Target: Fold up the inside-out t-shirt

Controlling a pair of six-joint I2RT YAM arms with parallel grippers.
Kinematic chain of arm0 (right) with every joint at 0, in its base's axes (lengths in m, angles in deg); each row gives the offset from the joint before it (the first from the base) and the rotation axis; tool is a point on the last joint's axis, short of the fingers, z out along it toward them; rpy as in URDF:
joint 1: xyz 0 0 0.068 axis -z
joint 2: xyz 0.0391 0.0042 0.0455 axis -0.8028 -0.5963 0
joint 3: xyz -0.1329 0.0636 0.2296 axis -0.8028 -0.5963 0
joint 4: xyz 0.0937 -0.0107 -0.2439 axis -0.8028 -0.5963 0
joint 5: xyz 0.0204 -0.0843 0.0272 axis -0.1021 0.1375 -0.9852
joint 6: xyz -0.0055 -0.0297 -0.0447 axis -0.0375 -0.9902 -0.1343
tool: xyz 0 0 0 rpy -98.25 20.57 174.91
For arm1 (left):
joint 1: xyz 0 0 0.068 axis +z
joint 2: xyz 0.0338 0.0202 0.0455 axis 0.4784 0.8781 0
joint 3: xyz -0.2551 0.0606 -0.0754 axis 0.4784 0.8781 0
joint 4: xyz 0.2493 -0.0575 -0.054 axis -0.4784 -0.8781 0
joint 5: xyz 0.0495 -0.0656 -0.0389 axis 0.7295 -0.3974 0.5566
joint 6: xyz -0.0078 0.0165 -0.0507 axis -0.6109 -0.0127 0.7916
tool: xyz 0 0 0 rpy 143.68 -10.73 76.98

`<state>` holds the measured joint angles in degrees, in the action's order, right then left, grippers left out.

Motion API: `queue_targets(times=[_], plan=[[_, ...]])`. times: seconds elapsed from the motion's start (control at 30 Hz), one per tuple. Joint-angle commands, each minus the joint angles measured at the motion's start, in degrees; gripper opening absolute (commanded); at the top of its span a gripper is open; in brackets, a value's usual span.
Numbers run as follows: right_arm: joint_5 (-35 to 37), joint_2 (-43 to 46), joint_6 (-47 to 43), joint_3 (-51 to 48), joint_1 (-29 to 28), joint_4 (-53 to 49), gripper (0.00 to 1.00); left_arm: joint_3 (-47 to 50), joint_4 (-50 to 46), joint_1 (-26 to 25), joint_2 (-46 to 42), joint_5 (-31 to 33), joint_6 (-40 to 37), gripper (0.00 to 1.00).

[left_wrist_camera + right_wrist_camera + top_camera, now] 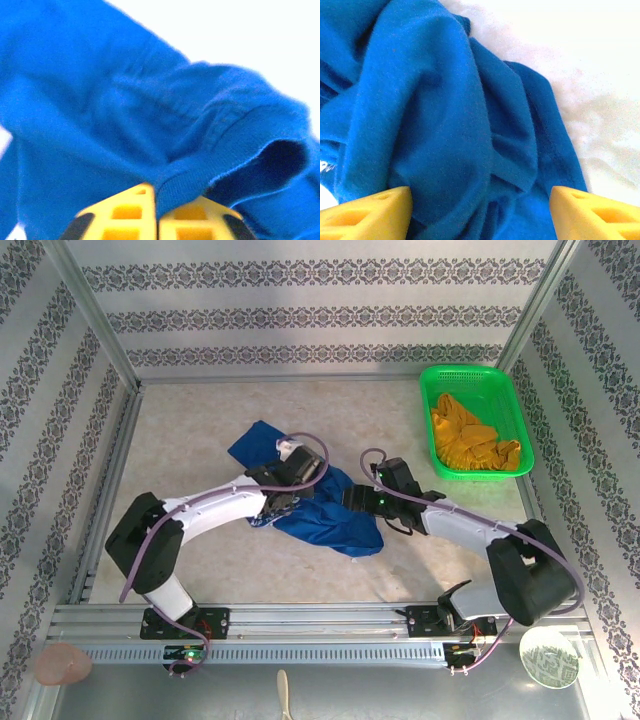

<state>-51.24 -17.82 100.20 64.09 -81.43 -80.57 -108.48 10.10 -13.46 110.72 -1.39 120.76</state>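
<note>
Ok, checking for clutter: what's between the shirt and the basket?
Top view: mostly bare table, plus the right arm reaching in at the shirt's edge, short of the basket.

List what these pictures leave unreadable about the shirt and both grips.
t-shirt, top view: both arms and its own bunching hide collar and sleeves.
left gripper, left wrist view: jaws shut on a hem; which hem is blurred.
right gripper, right wrist view: jaws apart; the bottom edge cuts off whether they touch the cloth.
yellow garment in the green basket: too small to identify.
</note>
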Motion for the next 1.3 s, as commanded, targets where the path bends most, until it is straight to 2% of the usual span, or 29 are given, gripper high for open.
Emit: queue_targets(times=[0.0, 0.1, 0.2, 0.27, 0.37, 0.53, 0.77, 0.9, 1.0, 1.03, 1.07, 1.17, 1.2, 1.27], plan=[[0.2, 3.2, 1.0, -1.8, 1.5, 0.9, 0.73, -8.7, -0.4, 4.5, -6.9, -8.2, -4.7, 0.0], [-1.3, 6.7, 0.9, -1.6, 3.4, 0.0, 0.73, -17.3, -0.9, 11.2, -10.1, -25.8, -2.6, 0.0], [-2.3, 11.9, 0.0, 0.8, 4.6, -2.2, 0.73, -28.3, -3.7, 16.0, -8.3, -40.6, -1.1, 0.0], [-3.2, 15.6, -1.0, 3.5, 5.0, -3.8, 0.73, -34.5, -5.1, 17.4, -6.7, -46.7, -1.2, 0.0], [-5.0, 20.0, -4.1, 9.0, 5.0, -5.7, 0.73, -42.7, -6.9, 17.9, -4.1, -51.9, -0.8, 0.0], [-6.1, 21.2, -9.0, 21.4, 2.6, -9.3, 0.74, -51.0, -7.1, 18.0, -1.2, -55.2, 1.5, 0.0], [-1.4, 13.9, -10.6, 32.6, -6.9, -9.1, 0.73, -52.9, -4.4, 17.9, -1.0, -55.5, 6.1, 0.0], [3.7, 7.5, -10.8, 36.0, -11.9, -9.0, 0.72, -51.7, -1.9, 17.8, -1.6, -55.3, 8.8, 0.0], [11.4, 2.9, -9.5, 37.0, -13.2, -8.5, 0.71, -51.6, -0.2, 17.7, -1.6, -55.2, 10.7, 0.0], [13.6, 1.8, -9.3, 37.3, -13.3, -8.4, 0.69, -51.7, -0.1, 17.7, -1.5, -55.1, 11.2, 0.0], [14.8, 0.5, -9.1, 37.9, -13.1, -8.4, 0.61, -51.9, -0.4, 17.8, -1.4, -54.5, 11.2, 0.0], [13.9, -1.3, -9.3, 40.4, -12.1, -9.0, 0.09, -52.3, -1.8, 18.1, -0.1, -52.8, 11.2, 0.0], [12.1, -1.3, -9.6, 41.3, -11.6, -9.3, 0.0, -52.6, -1.7, 18.5, 0.9, -52.8, 11.5, 0.0], [6.7, -0.2, -10.8, 42.5, -10.5, -9.4, 0.0, -53.9, -2.3, 19.5, 3.6, -52.7, 11.6, 0.0]])
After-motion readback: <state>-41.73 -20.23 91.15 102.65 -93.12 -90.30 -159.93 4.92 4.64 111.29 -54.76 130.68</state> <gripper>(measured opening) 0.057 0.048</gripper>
